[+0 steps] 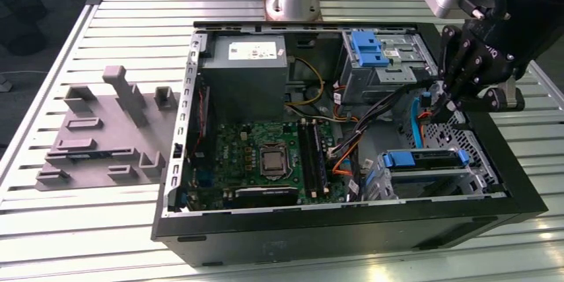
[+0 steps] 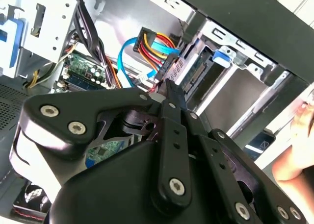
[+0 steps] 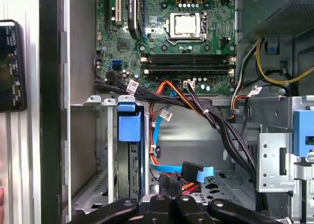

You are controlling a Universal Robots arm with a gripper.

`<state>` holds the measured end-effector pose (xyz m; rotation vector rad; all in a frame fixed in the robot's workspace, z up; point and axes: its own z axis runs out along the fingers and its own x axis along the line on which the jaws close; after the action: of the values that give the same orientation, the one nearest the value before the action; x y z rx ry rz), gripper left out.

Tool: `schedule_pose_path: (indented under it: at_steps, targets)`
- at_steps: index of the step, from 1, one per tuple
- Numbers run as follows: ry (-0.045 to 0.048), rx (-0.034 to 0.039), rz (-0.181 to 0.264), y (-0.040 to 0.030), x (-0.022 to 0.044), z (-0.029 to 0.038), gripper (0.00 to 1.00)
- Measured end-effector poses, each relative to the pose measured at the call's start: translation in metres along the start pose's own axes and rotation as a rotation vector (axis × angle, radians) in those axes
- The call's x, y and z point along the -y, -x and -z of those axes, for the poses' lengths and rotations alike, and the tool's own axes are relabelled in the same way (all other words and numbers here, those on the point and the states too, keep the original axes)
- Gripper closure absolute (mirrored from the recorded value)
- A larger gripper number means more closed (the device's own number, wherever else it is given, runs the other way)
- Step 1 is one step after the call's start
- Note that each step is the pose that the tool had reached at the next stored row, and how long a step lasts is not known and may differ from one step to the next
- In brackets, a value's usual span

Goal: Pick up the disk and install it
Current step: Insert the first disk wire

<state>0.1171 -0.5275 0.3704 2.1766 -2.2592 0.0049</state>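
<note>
In the exterior view, a black computer case (image 1: pixel 352 232) lies open on a ribbed metal counter (image 1: pixel 88 229). The disk (image 1: pixel 421 159) stands on edge in a silver drive cage (image 1: pixel 376 186) at the case's near corner, on the exterior view's right. Its blue plastic bracket faces up, and its long axis runs from the exterior view's left to right, along the case's near wall. The black gripper (image 1: pixel 451 100) hangs inside the case just behind that cage, among blue and orange cables, apart from the disk. Its fingers look pressed together. A green circuit board (image 1: pixel 264 156) covers the case floor, with a grey power supply box (image 1: pixel 242 64) behind it. A second blue bracket (image 1: pixel 366 47) lies flat on top of the far cage.

In the second wrist view, the gripper (image 2: pixel 169 87) tapers to a closed tip just beside a cable plug (image 2: pixel 164 69), with the disk (image 2: pixel 222 56) in its cage beyond.

In the first wrist view, the disk (image 3: pixel 129 128) shows edge-on in the cage, beside the gripper (image 3: pixel 169 192).
</note>
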Motion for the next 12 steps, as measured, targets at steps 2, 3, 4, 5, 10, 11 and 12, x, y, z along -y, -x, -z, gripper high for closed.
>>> schedule_pose_path:
  at_steps: [2, 3, 4, 5, 10, 11, 12]
  targets:
    - [0.0000, 0.0002, 0.000, 0.0011, 0.0003, -0.0011, 0.89]
    - [0.0001, 0.0001, 0.000, 0.0013, 0.0003, -0.0013, 0.89]
    - [0.0000, 0.0001, 0.000, 0.0013, 0.0004, -0.0014, 0.89]
    - [0.0000, 0.0000, 0.000, 0.0013, 0.0004, -0.0014, 0.89]
    - [0.0000, -0.0002, 0.000, 0.0029, 0.0006, -0.0028, 0.89]
    - [0.0000, -0.0004, 0.000, 0.0042, 0.0009, -0.0031, 0.89]
    - [0.0000, -0.0015, 0.000, 0.0062, 0.0014, -0.0034, 0.89]
